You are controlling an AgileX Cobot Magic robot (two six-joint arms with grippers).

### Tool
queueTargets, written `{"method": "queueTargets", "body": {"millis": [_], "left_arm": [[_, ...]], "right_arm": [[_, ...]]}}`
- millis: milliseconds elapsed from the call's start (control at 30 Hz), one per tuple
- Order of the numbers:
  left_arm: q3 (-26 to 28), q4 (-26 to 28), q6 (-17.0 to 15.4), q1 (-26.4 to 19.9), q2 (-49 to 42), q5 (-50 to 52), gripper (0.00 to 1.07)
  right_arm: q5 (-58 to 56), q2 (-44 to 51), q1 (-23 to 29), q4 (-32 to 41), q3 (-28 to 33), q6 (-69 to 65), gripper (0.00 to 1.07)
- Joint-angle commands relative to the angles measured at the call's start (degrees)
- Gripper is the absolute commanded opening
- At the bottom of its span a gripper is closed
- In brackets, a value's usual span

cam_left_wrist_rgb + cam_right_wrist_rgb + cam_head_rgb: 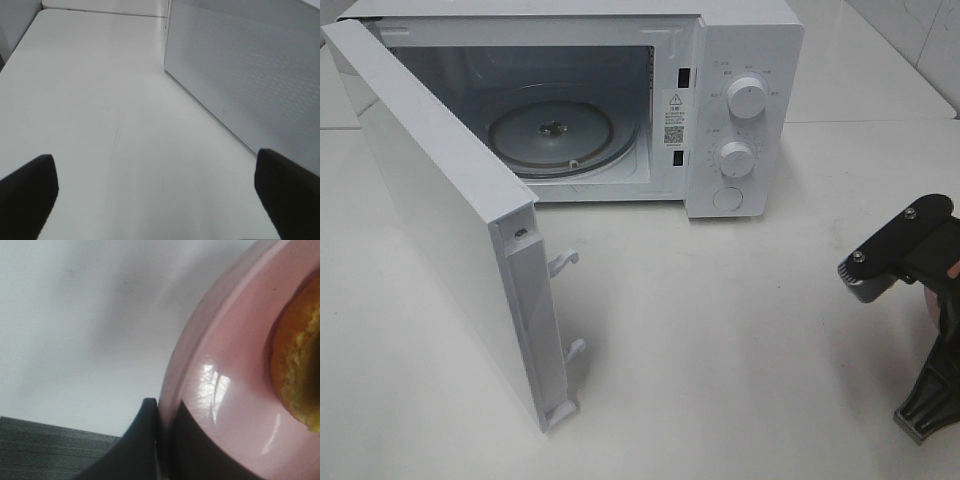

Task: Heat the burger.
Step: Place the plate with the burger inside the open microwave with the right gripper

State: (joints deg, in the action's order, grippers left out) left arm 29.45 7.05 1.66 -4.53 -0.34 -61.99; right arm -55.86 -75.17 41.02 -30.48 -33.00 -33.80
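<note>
In the right wrist view my right gripper point(162, 440) is shut on the rim of a pink plate point(225, 390), with one dark finger point(140, 440) under the rim and the other over it. The burger point(300, 365) lies on that plate; only its orange-yellow edge shows. In the high view the right arm point(910, 250) is at the table's right edge, and the burger is out of frame there. My left gripper point(160, 200) is open and empty over bare table beside the door's outer face point(250, 75).
The white microwave point(740, 60) stands at the back with its door point(430, 200) swung wide open to the left. Its glass turntable point(555, 135) is bare. Two knobs point(748, 98) are on its right panel. White table point(720, 330) lies between the microwave and the right arm.
</note>
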Motion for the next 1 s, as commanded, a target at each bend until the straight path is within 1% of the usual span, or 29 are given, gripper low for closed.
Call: {"method": "queueTargets", "body": {"millis": [33, 67, 100, 133, 200, 233, 300, 367, 400, 500, 533, 667, 800, 1000], "left_arm": [[0.1, 0.5, 0.0, 0.2, -0.8, 0.7, 1.0], [0.1, 0.5, 0.0, 0.2, -0.8, 0.7, 1.0], [0.1, 0.5, 0.0, 0.2, -0.8, 0.7, 1.0], [0.1, 0.5, 0.0, 0.2, -0.8, 0.7, 1.0], [0.1, 0.5, 0.0, 0.2, -0.8, 0.7, 1.0], [0.1, 0.5, 0.0, 0.2, -0.8, 0.7, 1.0], [0.1, 0.5, 0.0, 0.2, -0.8, 0.7, 1.0], [0.1, 0.5, 0.0, 0.2, -0.8, 0.7, 1.0], [0.1, 0.5, 0.0, 0.2, -0.8, 0.7, 1.0], [0.1, 0.5, 0.0, 0.2, -0.8, 0.7, 1.0], [0.1, 0.5, 0.0, 0.2, -0.8, 0.7, 1.0], [0.1, 0.5, 0.0, 0.2, -0.8, 0.7, 1.0], [0.1, 0.5, 0.0, 0.2, -0.8, 0.7, 1.0], [0.1, 0.5, 0.0, 0.2, -0.8, 0.7, 1.0]], "right_arm": [[-2.2, 0.6, 3.4, -2.6, 0.1, 2.1, 0.0], [-2.2, 0.6, 3.4, -2.6, 0.1, 2.1, 0.0], [-2.3, 0.6, 5.5, -2.6, 0.1, 2.9, 0.0], [-2.3, 0.6, 5.5, -2.6, 0.1, 2.9, 0.0], [-2.3, 0.6, 8.7, -2.6, 0.1, 3.4, 0.0], [-2.3, 0.6, 8.7, -2.6, 0.1, 3.4, 0.0], [-2.2, 0.6, 12.4, -3.0, 0.1, 3.7, 0.0], [-2.1, 0.6, 13.1, -3.0, 0.1, 4.0, 0.0], [-2.0, 0.6, 14.7, -3.4, 0.1, 4.8, 0.0], [-1.8, 0.6, 15.2, -3.6, 0.1, 5.0, 0.0], [-1.8, 0.6, 16.7, -4.0, 0.1, 5.7, 0.0], [0.0, 0.6, 19.1, -4.3, 0.1, 8.5, 0.0], [1.7, 0.6, 19.4, -4.4, 0.1, 10.6, 0.0], [2.4, 0.6, 19.4, -7.9, 0.1, 13.6, 0.0]]}}
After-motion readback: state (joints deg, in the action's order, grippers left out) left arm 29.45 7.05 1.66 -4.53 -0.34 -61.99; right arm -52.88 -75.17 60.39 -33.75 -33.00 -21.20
